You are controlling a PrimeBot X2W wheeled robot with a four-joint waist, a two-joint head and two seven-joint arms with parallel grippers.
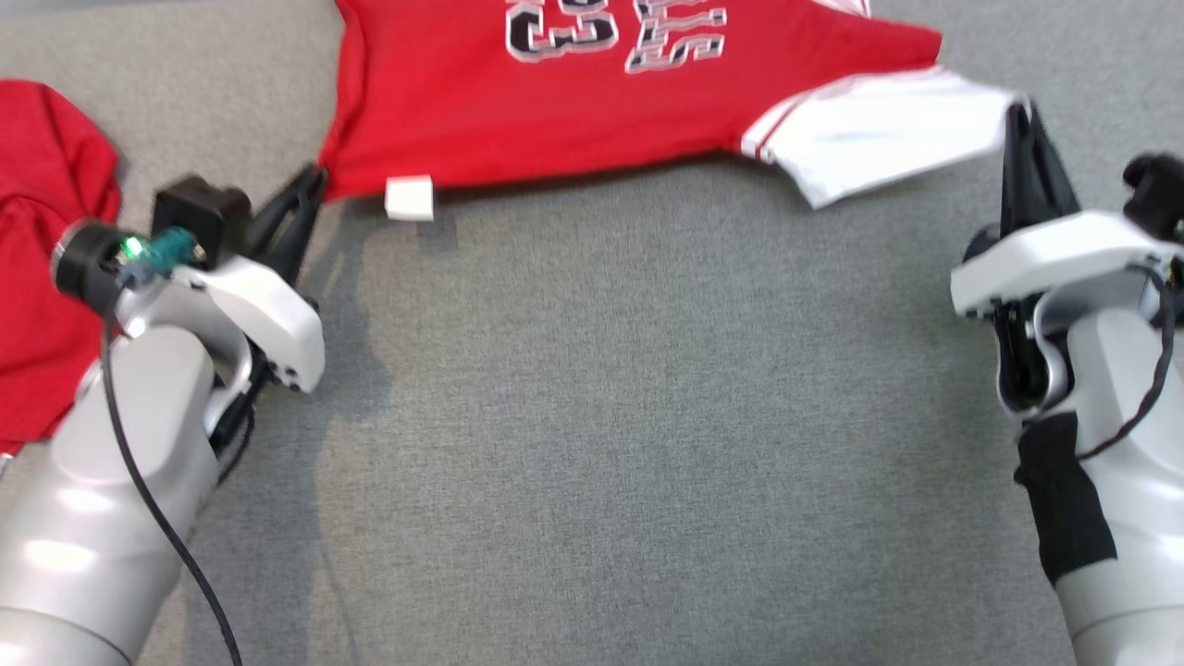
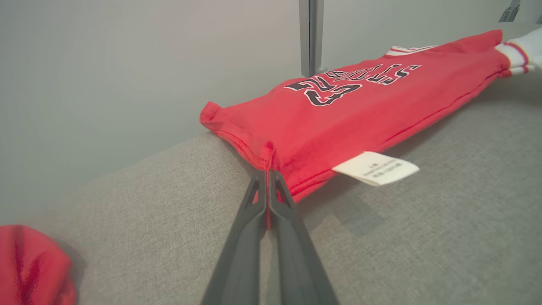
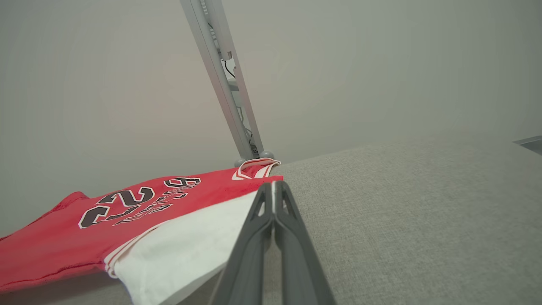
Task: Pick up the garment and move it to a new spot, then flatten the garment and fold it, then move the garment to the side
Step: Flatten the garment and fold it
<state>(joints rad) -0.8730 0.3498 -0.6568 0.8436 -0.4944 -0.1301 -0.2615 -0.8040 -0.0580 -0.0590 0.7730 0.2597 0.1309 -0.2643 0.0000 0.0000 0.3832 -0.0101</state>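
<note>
In the head view we saw the red shirt [image 1: 573, 102] stretched sideways at twelve o'clock on the grey padded surface [image 1: 601, 416]. Its printed letters and number faced up and read sideways to us. The left gripper [image 1: 313, 183], at about ten o'clock, was clenched on the shirt's bottom corner. In the left wrist view its two dark fingers [image 2: 292, 224] met with a thin fold of red hem pinched between them. The right gripper [image 1: 1017, 116], at two o'clock, was likewise clamped, its tips on the end of the white sleeve [image 1: 879, 129]. The right wrist view showed a sliver of white cloth between the closed fingers. The shirt's near edge ran taut between the two grips and threw a shadow on the surface below it. A white label [image 1: 409, 197] stuck out of that edge near the left gripper, at about eleven o'clock. A second red cloth [image 1: 46, 231] lay bunched at nine o'clock, apart from the shirt. A metal post [image 3: 224, 84] rose behind the shirt's collar.
</note>
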